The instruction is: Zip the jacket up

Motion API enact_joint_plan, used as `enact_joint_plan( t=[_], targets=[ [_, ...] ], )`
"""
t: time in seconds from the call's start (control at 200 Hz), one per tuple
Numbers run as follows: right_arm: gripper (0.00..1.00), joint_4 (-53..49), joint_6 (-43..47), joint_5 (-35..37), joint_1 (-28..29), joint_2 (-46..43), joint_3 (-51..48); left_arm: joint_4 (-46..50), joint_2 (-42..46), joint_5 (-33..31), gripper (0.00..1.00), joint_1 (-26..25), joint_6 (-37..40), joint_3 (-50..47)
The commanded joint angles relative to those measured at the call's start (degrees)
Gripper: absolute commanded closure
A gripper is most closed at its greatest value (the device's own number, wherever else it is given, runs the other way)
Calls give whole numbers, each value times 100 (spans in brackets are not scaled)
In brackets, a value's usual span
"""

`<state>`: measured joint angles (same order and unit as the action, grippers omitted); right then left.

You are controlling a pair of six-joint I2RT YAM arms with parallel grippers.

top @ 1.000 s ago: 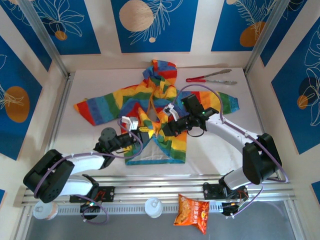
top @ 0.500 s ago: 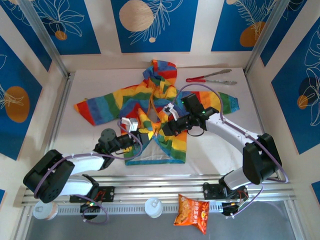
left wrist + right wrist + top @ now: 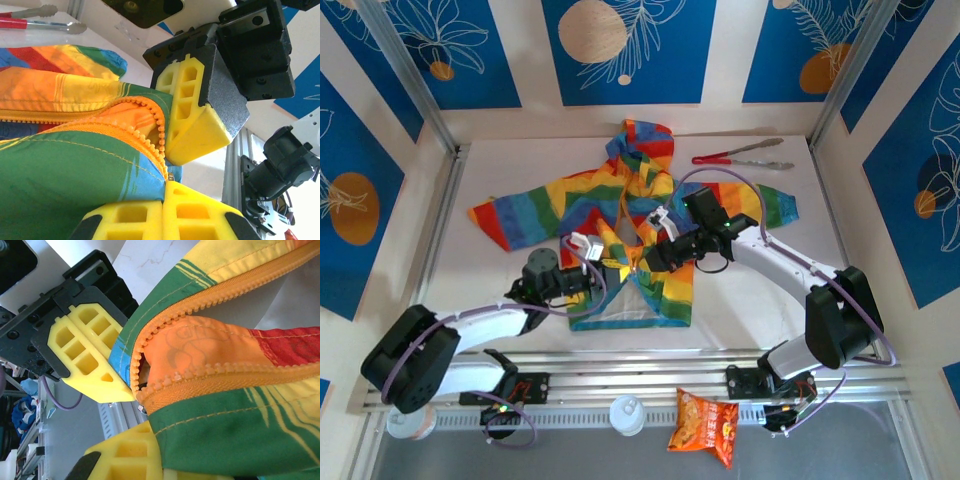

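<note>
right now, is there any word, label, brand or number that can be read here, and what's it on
No text here is legible.
Snack bag: there is print on its front, too small to read.
Jacket: plain stripes; there is a faint mark on the orange fabric beside the zipper, not readable.
Wall panels: leaf and circle drawings, no words.

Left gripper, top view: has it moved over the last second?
Yes, slightly. The left gripper has crept toward the aluminium rail at the near edge, away from the hood end of the jacket.
</note>
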<state>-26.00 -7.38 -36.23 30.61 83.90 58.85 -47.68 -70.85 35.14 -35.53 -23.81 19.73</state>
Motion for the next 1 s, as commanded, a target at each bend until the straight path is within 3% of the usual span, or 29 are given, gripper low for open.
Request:
enact_joint_plan(
  t=[0.0,0.185,0.495,0.56,0.73,0.83,0.99],
  targets=[
    [100,79,34,-187,-14,-3,197,1355,239,70,100,-33,458,218],
    [100,7,69,-159,80,94,221,3007,269,49,100,-27,924,769],
    [100,306,-352,-91,165,289,278,3660,790,-132,100,-33,1166,937],
    [100,452,-479,-50,158,276,212,3863,1033,-230,82,-29,1251,990],
    [100,981,-857,-189,86,370,13,4886,1860,-850,64,-16,1370,1227],
    [100,1183,-1059,-135,77,373,-8,4999,2447,-1461,52,-8,1025,1055],
    [100,1687,-1453,-331,11,422,-154,4305,3183,-1915,44,3,105,420]
  ],
)
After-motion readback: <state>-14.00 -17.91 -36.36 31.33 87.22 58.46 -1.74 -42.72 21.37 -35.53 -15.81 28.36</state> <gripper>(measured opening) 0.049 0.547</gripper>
